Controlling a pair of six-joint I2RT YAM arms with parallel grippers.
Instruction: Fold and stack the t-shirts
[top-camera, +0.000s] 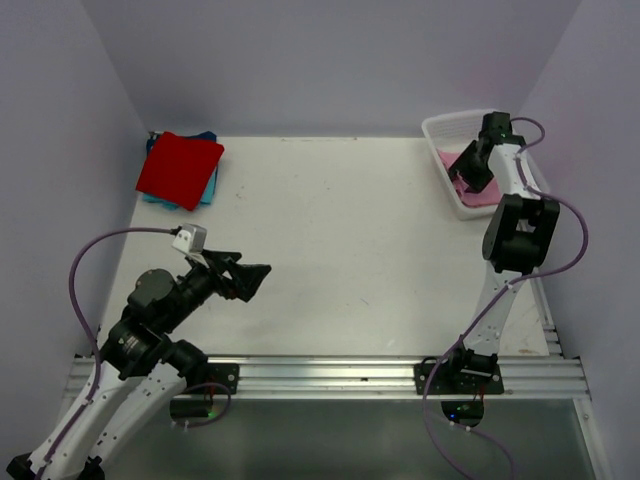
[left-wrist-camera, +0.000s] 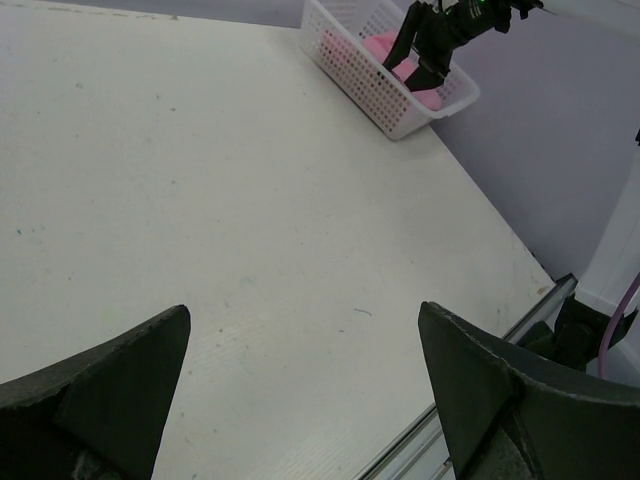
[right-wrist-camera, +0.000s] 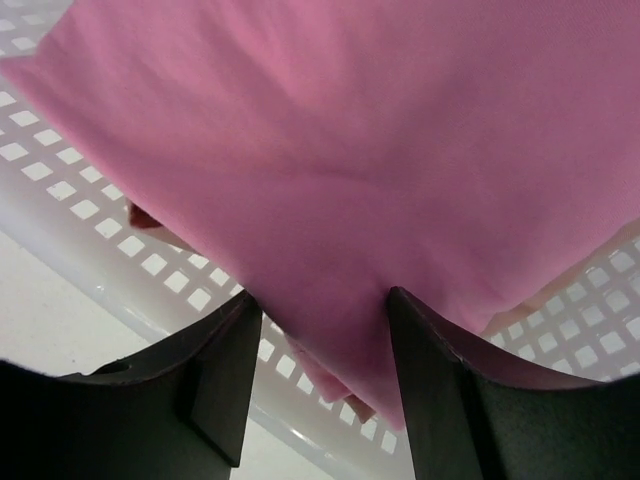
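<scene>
Far right, inside the white basket (top-camera: 437, 150): bright pink t-shirt (right-wrist-camera: 380, 150), spread loosely over the mesh floor. Directly above it, right gripper (right-wrist-camera: 322, 300), fingers parted, cloth running into the gap between them but not pinched. Near left, over the bare table (top-camera: 340, 230): left gripper (left-wrist-camera: 305, 310), fingers spread wide, grasping nothing. Far left corner: red t-shirt (top-camera: 180, 168), folded flat on top of a teal-blue t-shirt (top-camera: 211, 188), only the edges of the lower one showing.

Handling, by judgement: probably light, thin and limp, with no stiffness to rely on. Likely to sag and trail from whichever spot gets pinched. Not fragile and hardly slippery, yet apt to catch on the mesh holes or the rim. Best taken at a raised fold or a hem, bunching a good fold of cloth, not a single layer. Then straight up, clear of the rim, before heading for the open middle of the table.
</scene>
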